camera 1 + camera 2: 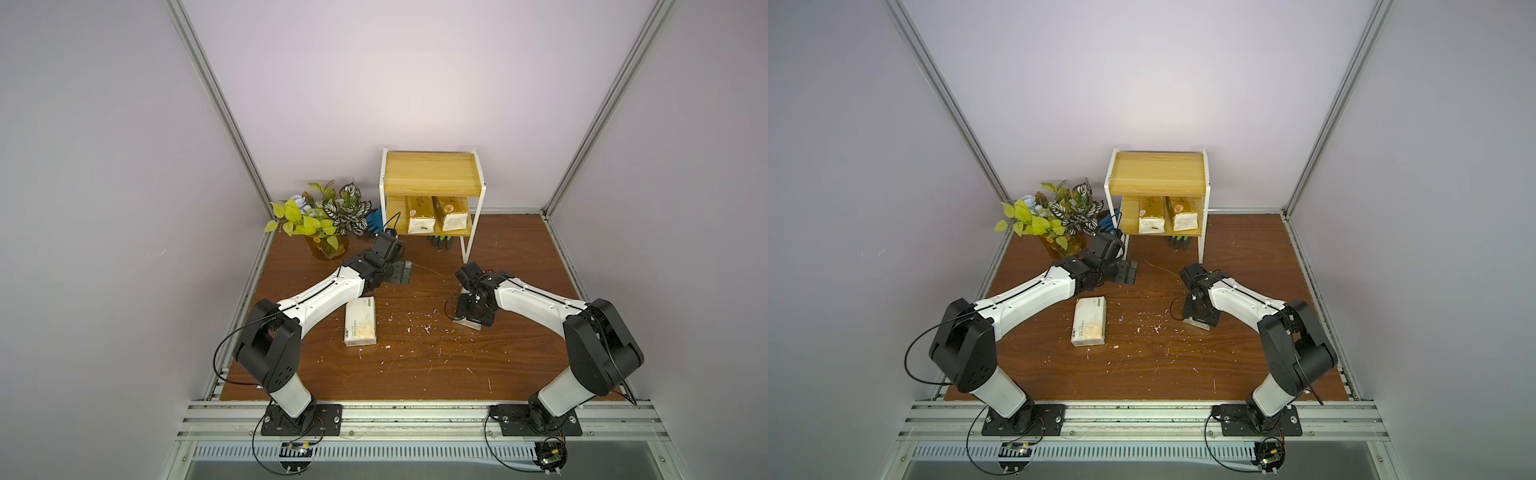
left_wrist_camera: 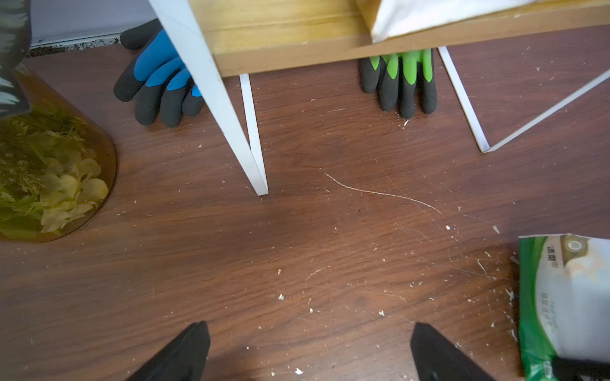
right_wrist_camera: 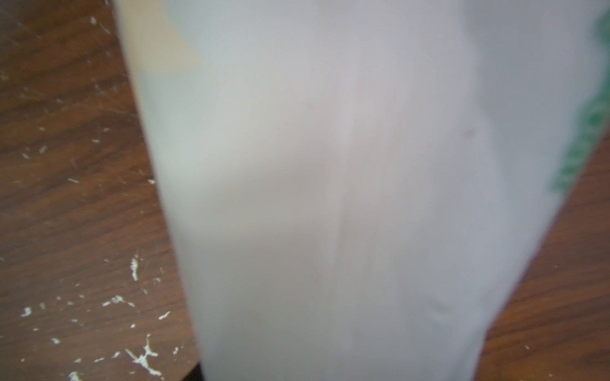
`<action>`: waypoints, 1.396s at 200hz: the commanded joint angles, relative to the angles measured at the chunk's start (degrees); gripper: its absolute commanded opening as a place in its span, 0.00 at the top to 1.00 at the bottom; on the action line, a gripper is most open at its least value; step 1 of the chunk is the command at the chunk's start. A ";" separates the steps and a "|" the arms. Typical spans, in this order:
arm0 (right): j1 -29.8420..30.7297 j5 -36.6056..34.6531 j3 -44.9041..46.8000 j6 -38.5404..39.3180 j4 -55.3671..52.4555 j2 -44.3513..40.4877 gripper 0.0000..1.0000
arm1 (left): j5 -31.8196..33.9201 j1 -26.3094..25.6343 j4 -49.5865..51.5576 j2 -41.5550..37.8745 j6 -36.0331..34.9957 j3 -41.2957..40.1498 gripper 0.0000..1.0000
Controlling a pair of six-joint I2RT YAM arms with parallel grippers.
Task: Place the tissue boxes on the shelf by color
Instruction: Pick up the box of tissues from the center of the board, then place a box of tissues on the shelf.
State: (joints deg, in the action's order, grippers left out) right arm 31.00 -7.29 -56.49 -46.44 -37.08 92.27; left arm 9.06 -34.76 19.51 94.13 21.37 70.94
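Wooden shelf (image 1: pixel 430 172): stands at the back of the tabletop (image 1: pixel 415 374), close to the wall; its top board is bare.
Gold packs (image 1: pixel 419 218): two lie side by side on the lower board, the other (image 1: pixel 451 214) just beside the first, both with their ends toward the arms.
Left white pack (image 1: pixel 360 322): lies flat on the tabletop with its peach patch up, just beside the left forearm. It is well apart from the left claw, on the side toward that arm's base.
Right white pack (image 1: pixel 470 323): directly under the right claw. In both top views only a pale sliver of it shows past the black wrist. In the right wrist view it fills almost the whole frame (image 3: pixel 330 198), blurred and very close, with green print along one edge.
Right claw (image 1: pixel 473 313): points straight down onto the right white pack. Its fingers are hidden, so I cannot tell how far apart they stand or whether they grip the pack.
Left claw (image 2: pixel 310 354): jaws spread wide with nothing between them, over bare tabletop in front of the shelf's front left leg. A green-ended white pack (image 2: pixel 567 297) lies off to one side, clear of the fingers (image 2: pixel 185 353).
Surroundings: potted plants (image 1: pixel 320 216) to the left of the shelf, a blue glove (image 2: pixel 158 76) by its leg, a green glove (image 2: pixel 399 82) under the lower board, and white crumbs (image 1: pixel 426 328) scattered over the wood.
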 commanded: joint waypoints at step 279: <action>2.35 -13.58 -94.86 35.27 -20.25 22.54 0.73 | 2.19 0.74 3.95 0.55 -0.71 1.45 0.01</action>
State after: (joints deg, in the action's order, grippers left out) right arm 33.58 -13.56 -149.12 -12.84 -63.18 116.66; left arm 10.35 -34.72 22.11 96.03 21.19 72.18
